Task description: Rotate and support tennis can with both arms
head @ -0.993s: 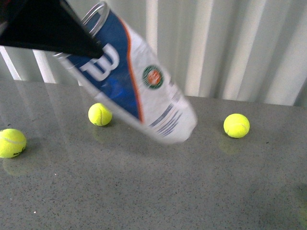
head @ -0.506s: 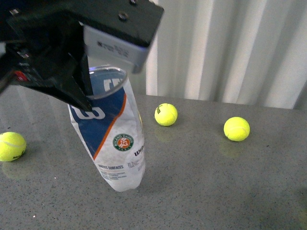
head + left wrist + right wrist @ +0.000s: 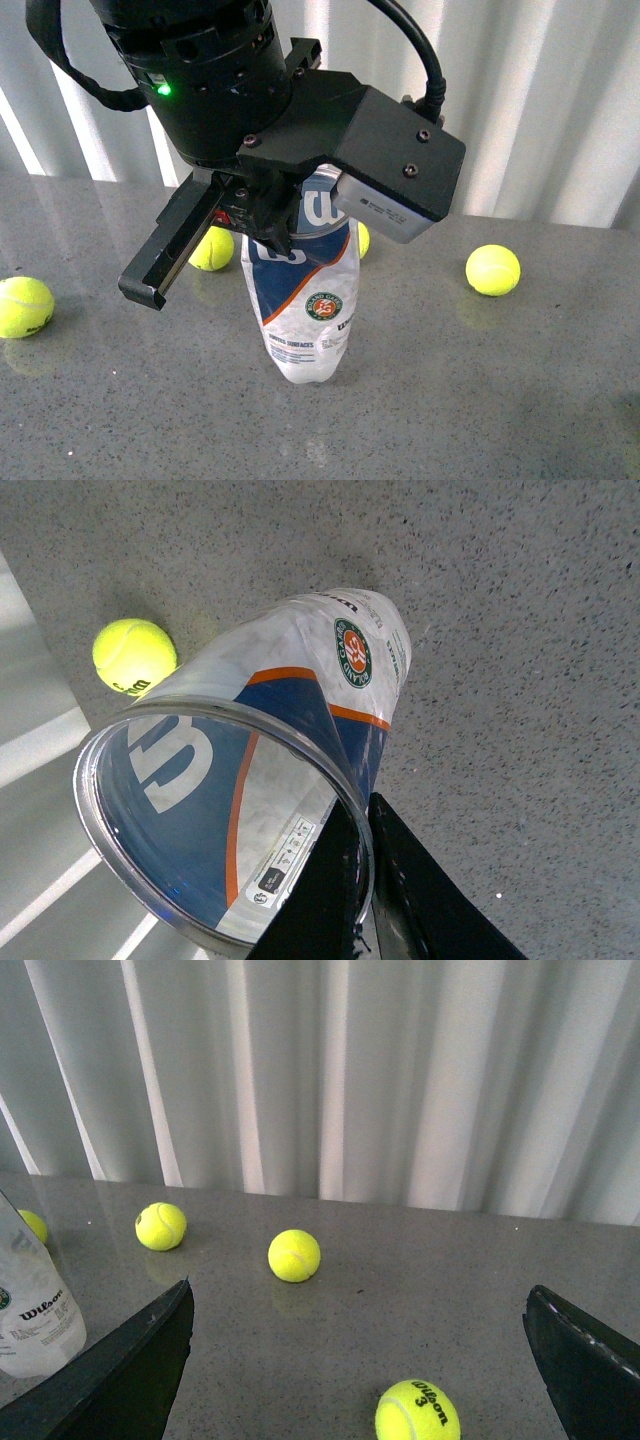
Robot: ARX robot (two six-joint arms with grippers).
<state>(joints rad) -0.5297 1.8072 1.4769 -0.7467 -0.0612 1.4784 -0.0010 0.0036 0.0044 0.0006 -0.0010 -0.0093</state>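
Note:
The tennis can [image 3: 305,310] stands almost upright with its closed end down on the grey table and its open silver rim up. My left gripper [image 3: 268,236], under the big black arm with the green light [image 3: 162,89], is shut on the rim. In the left wrist view the jaws [image 3: 366,815] pinch the can's wall [image 3: 300,680], one inside and one outside. My right gripper [image 3: 355,1360] is wide open and empty, low over the table. The can [image 3: 30,1310] shows at the edge of that view, apart from the gripper. The right arm is not in the front view.
Yellow-green tennis balls lie on the table [image 3: 500,400]: one far left [image 3: 22,306], two behind the arm [image 3: 212,250] and can, one right [image 3: 493,269]. In the right wrist view a ball [image 3: 417,1412] lies between the open fingers, with others [image 3: 294,1255] [image 3: 161,1225] farther off. A white curtain [image 3: 540,100] hangs behind.
The can has swung from a steep tilt in the air to nearly upright with its base on the table. The left arm has moved to the middle of the view.

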